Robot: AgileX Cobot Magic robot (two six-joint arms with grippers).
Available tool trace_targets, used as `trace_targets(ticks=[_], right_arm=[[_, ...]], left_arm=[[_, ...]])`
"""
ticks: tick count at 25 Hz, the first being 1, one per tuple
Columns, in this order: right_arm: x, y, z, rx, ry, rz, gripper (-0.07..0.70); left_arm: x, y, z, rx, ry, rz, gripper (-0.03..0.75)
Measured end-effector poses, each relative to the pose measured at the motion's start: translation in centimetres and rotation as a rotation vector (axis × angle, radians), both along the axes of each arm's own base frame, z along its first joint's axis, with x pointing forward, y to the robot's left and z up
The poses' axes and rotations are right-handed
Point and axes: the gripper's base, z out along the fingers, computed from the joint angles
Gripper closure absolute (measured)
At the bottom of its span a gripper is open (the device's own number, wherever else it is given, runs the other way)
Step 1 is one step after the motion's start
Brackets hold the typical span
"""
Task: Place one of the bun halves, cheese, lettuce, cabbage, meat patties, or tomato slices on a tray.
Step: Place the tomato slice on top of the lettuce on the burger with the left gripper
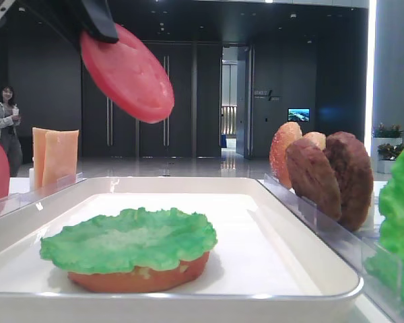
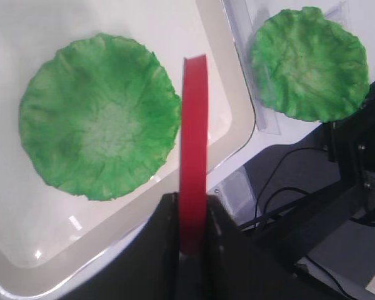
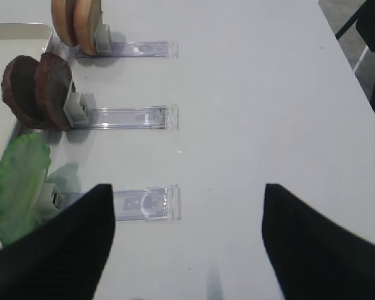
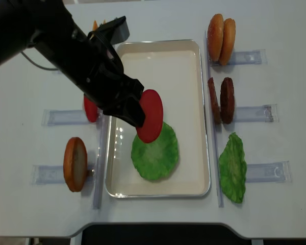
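Holding one of the tomato slices (image 2: 194, 144) edge-on, my left gripper (image 2: 190, 215) is clamped nearly shut across its rim, above the tray (image 4: 194, 102) and the lettuce (image 4: 155, 153) lying there. That glossy white tray looks hard and slick; the ruffled leaf seems soft. My slice is a stiff, smooth, light disc, likely slippery, so the rim pinch suits it. My right gripper (image 3: 187, 219) gapes empty over the table (image 3: 269, 94).

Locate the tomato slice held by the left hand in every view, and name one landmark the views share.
Exterior high: tomato slice top left, above the tray.
Right wrist: not in it.
Left wrist: edge-on at centre, clamped in the left hand.
Exterior high (realsense): centre, above the lettuce leaf.
Shared landmark: lettuce leaf on the tray.
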Motion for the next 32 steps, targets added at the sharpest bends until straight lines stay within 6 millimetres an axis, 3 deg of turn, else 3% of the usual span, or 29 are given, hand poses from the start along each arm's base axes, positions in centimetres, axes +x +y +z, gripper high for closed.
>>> trace_targets(ticks=[14, 27, 32], right_arm=[[0.0, 0.0, 0.0, 0.000, 0.000, 0.000, 0.155], [0.0, 0.0, 0.0, 0.000, 0.000, 0.000, 0.155], [0.0, 0.0, 0.0, 0.001, 0.000, 0.000, 0.155]], left_arm=[[1.6, -0.7, -6.3, -0.110, 0.149, -0.033, 0.654], [0.7, -0.1, -9.0, -0.113, 0.237, -0.056, 0.654], [1.0, 0.2, -9.1, -0.144, 0.211, -0.041, 0.654]])
